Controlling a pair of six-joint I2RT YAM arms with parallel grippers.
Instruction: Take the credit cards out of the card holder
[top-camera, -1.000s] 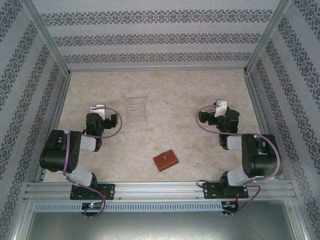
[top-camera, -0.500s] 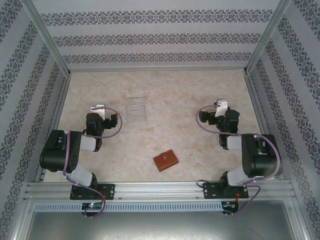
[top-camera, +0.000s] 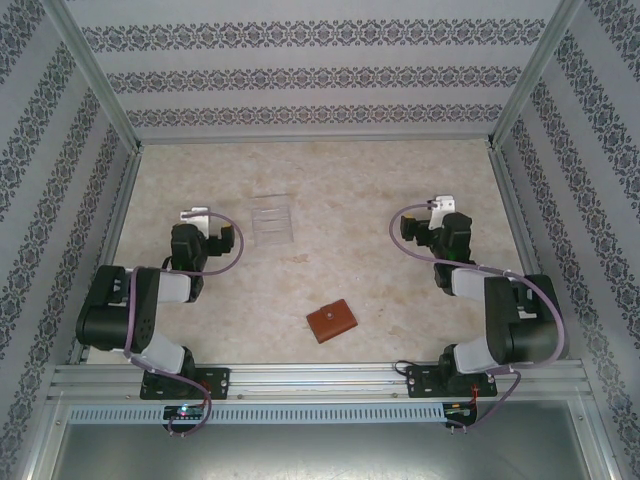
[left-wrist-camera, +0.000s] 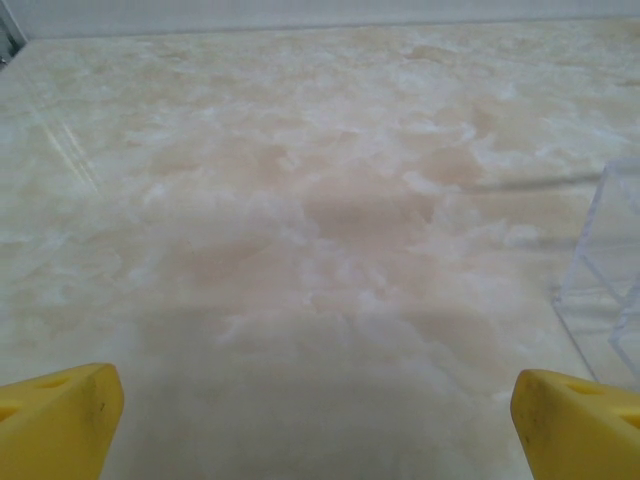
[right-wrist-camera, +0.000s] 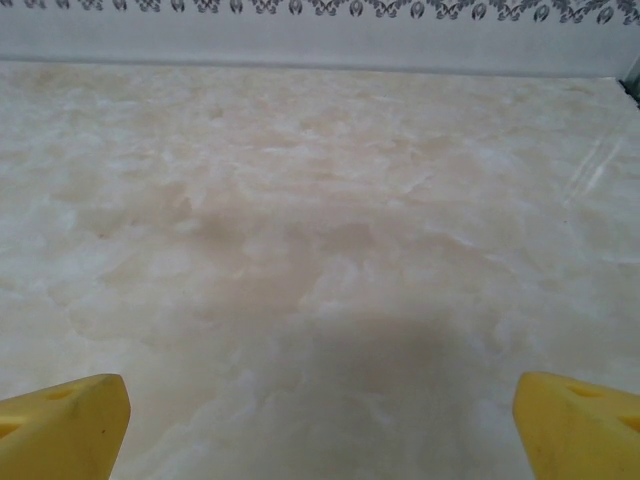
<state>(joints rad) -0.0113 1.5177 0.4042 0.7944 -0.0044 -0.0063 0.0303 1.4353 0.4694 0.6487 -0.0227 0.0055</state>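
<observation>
Locating target | closed reddish-brown leather bifold card holder (top-camera: 331, 321) flat on beige marbled table (top-camera: 330, 190) at 6 o'clock, long axis 8-to-2 | left gripper (top-camera: 196, 214), right gripper (top-camera: 443, 206): jaws spread wide, empty, facing 12 | holder behind both: 4 o'clock of left, 7 o'clock of right; right judged marginally nearer.

Small reddish-brown leather card holder (top-camera: 331, 321), folded shut, lying flat and askew, well apart from the clear plastic tray (top-camera: 272, 220), nearer and rightward of it
</observation>
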